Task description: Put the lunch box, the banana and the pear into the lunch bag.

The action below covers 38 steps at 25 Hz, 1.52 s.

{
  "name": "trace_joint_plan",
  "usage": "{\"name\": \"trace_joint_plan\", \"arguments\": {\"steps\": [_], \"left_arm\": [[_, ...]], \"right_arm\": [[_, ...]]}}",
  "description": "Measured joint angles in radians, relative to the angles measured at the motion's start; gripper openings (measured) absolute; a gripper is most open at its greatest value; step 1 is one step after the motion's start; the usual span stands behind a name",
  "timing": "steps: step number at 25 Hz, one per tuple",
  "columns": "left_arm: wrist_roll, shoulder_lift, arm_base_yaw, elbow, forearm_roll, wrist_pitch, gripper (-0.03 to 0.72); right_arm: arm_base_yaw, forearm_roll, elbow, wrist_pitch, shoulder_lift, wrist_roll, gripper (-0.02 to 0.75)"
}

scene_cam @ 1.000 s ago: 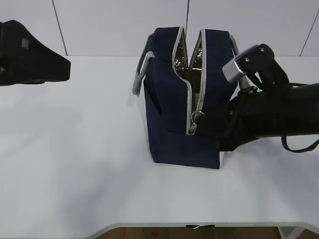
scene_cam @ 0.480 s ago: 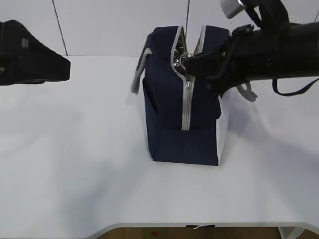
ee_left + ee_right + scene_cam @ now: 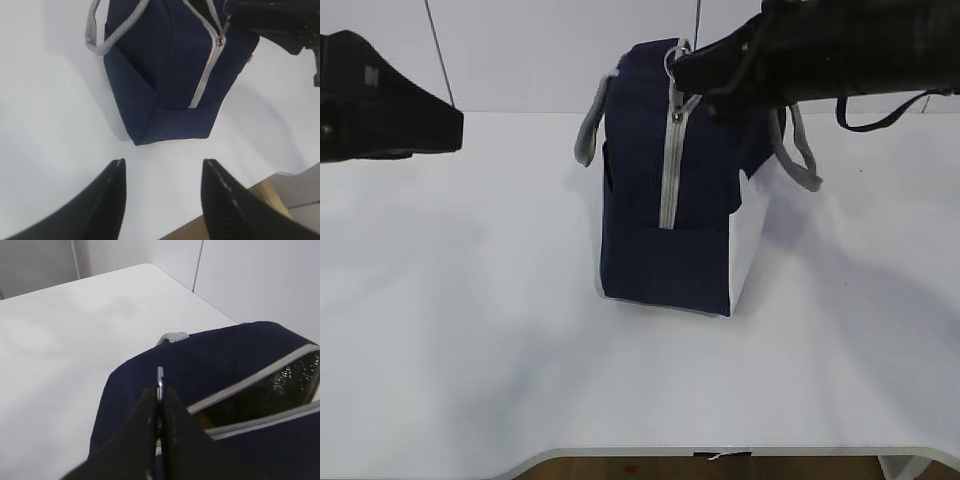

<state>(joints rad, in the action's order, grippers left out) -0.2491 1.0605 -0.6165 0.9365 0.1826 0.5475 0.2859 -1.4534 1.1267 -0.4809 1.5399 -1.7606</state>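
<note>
Pinching the metal ring pull (image 3: 160, 376) at the top of the lunch bag (image 3: 665, 200) on the table (image 3: 470, 350), the right claw (image 3: 159, 395) may tip the bag if it drags sideways, while the left claw (image 3: 162, 192) hangs spread nearby.

A bare white table (image 3: 470, 350) fills the scene, with pale wall panels (image 3: 540, 50) standing behind it.
</note>
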Motion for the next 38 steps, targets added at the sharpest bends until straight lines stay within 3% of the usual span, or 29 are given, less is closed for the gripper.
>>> {"name": "trace_joint_plan", "arguments": {"steps": [6,17,31,38], "left_arm": [[0.012,0.02,0.0,0.0,0.009,-0.052,0.371],[0.201,0.146,0.0,0.0,0.141,-0.125,0.371],[0.224,0.216,0.0,0.0,0.151,-0.284,0.371],[0.228,0.297,-0.073,0.0,0.111,-0.418,0.371]], "right_arm": [[0.0,-0.002,0.013,0.0,0.041,0.0,0.006],[0.0,-0.013,0.09,0.002,0.047,-0.002,0.006],[0.0,0.0,0.118,0.008,0.056,-0.002,0.006],[0.0,-0.002,0.12,0.006,0.108,0.019,0.006]]}}
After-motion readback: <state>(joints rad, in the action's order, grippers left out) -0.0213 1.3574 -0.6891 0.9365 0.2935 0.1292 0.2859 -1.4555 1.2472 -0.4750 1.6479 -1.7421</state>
